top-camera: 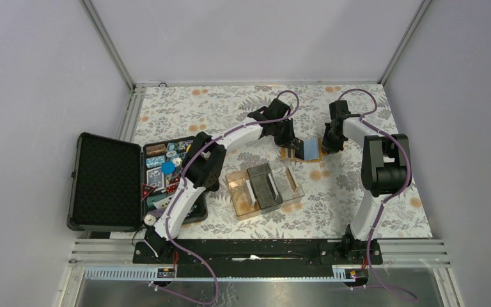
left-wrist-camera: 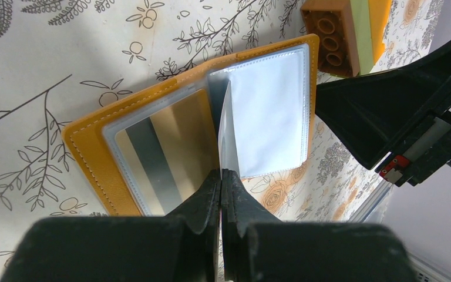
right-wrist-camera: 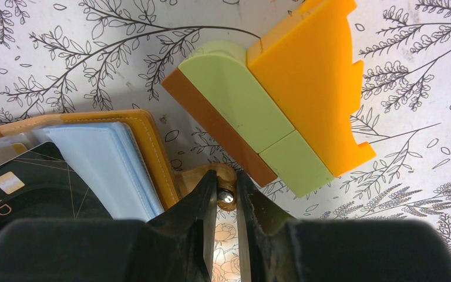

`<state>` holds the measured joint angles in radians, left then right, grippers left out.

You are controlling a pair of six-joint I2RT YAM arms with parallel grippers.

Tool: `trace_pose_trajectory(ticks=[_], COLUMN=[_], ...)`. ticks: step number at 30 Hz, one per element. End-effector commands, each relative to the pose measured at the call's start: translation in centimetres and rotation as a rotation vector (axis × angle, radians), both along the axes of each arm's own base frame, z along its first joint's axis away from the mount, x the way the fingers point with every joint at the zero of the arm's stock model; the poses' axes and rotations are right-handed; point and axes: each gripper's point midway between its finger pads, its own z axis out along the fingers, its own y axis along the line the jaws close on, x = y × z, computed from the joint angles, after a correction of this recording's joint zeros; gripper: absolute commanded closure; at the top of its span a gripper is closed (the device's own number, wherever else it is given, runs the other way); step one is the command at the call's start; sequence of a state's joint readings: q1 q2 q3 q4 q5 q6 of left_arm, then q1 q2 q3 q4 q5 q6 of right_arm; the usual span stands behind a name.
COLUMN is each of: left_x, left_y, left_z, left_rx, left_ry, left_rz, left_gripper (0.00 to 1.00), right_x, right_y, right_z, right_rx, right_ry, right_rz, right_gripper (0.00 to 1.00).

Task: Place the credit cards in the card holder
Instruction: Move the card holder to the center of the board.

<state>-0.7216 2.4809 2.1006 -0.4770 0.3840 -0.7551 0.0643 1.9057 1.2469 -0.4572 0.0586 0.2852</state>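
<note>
At the left gripper [left-wrist-camera: 221,176], jaws pinched on a limp clear sleeve [left-wrist-camera: 228,129] of the card holder [left-wrist-camera: 88,147], open flat on the table [left-wrist-camera: 29,53]; best gripped lightly, at an edge. Inside, a stiff, slick credit card [left-wrist-camera: 164,147], seemingly seated. At the right gripper [right-wrist-camera: 227,189], jaws nipping the snap tab [right-wrist-camera: 211,171].

The light is bright and even and seems to come from above, so the shadows around the card holder [left-wrist-camera: 88,147] are soft and faint. The clear sleeves inside the card holder show little glare. Just below the card holder, the left gripper [left-wrist-camera: 221,179] looks big, dark and blurry, while the card holder itself looks sharp.
</note>
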Motion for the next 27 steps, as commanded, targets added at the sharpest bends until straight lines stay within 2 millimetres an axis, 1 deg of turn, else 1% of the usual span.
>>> trace_pose_trajectory(ticks=[1, 15, 20, 27], left_x=[0.9, 0.9, 1.0, 0.9], left_y=[1.4, 1.9, 1.4, 0.5], left_z=[0.9, 1.0, 0.4, 0.5], left_rx=[0.05, 0.06, 0.046, 0.012], left_ry=[-0.063, -0.072, -0.058, -0.052], left_rz=[0.02, 0.04, 0.036, 0.024], left_gripper=[1.0, 1.0, 1.0, 1.0], right_x=[0.2, 0.2, 0.1, 0.1], right_y=[0.2, 0.1, 0.2, 0.5], right_z=[0.6, 0.5, 0.4, 0.3], right_rx=[0.013, 0.012, 0.017, 0.034], right_ry=[-0.017, -0.013, -0.01, -0.004], right_rz=[0.009, 0.009, 0.012, 0.023], right_gripper=[1.0, 1.0, 1.0, 1.0])
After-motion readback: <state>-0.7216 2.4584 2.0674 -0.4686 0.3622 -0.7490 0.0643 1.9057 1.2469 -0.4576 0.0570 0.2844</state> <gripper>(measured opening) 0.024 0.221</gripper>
